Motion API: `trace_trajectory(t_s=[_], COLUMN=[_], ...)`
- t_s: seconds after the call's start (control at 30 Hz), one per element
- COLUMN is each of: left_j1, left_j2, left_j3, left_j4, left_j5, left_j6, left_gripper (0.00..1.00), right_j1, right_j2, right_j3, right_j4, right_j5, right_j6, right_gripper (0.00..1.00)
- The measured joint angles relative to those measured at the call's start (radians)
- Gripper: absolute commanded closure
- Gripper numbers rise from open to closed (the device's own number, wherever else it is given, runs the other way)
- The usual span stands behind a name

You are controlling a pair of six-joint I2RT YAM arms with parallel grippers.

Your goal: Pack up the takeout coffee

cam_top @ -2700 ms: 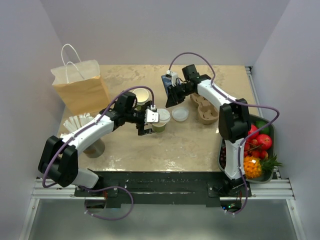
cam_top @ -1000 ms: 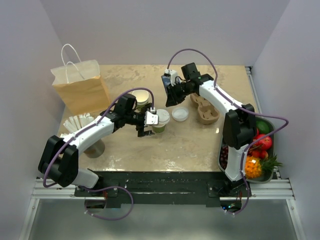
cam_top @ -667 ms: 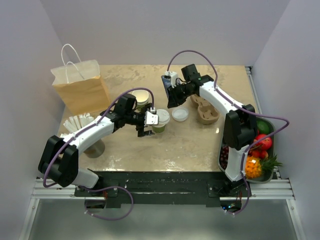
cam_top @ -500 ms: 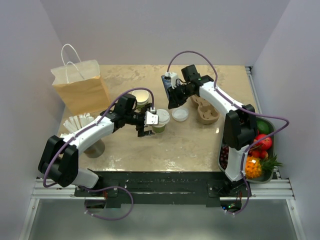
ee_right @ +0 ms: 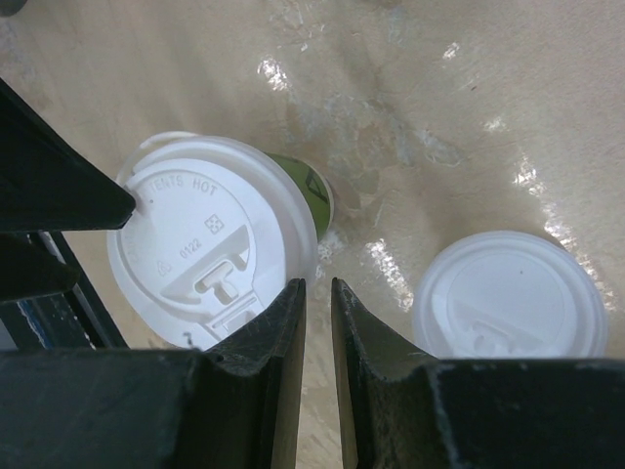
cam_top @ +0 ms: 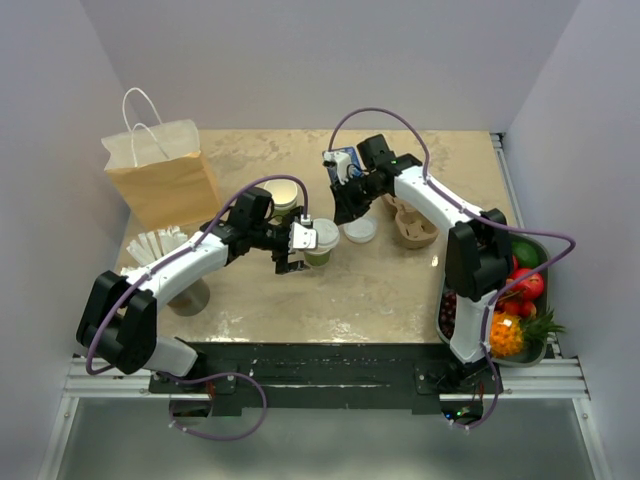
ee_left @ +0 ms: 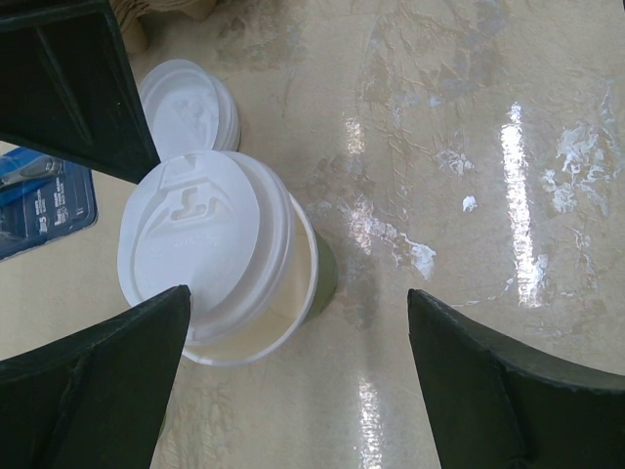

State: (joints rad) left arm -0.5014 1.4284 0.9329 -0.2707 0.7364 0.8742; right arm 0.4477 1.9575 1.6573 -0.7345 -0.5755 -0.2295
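Observation:
The takeout coffee [cam_top: 322,241] is an olive-green cup with a cream rim band, standing mid-table. Its white lid [ee_left: 190,234] lies askew on it, leaving the rim bare on one side. It also shows in the right wrist view [ee_right: 210,249]. My left gripper [cam_top: 305,243] is open wide, its fingers either side of the cup [ee_left: 298,293], and the cup is close to one finger. My right gripper [cam_top: 345,210] hovers just beyond the cup, its jaws nearly closed on nothing [ee_right: 317,285], tips beside the lid's edge.
A loose white lid [cam_top: 360,230] lies right of the cup, also in the right wrist view [ee_right: 508,298]. A lidless green cup [cam_top: 285,195] stands behind. A pulp cup carrier [cam_top: 412,220], a paper bag [cam_top: 165,175], napkins [cam_top: 155,245] and a fruit tray [cam_top: 515,300] are around.
My right gripper has moved across toward the cup and the loose lid. The left arm and the cup have not moved.

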Motion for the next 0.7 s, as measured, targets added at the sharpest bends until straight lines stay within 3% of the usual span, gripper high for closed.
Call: trace_trajectory(t_s=[0.7], left_j1=[0.0], left_j2=[-0.005], left_j3=[-0.032], left_j4=[0.017], left_j5=[-0.011], left_j6=[-0.004], left_gripper=[0.04], right_j1=[0.05], right_j2=[-0.003], right_j3=[-0.011], right_j4=[-0.014], right_j5=[-0.018], right_j6=[0.0], right_gripper=[0.78])
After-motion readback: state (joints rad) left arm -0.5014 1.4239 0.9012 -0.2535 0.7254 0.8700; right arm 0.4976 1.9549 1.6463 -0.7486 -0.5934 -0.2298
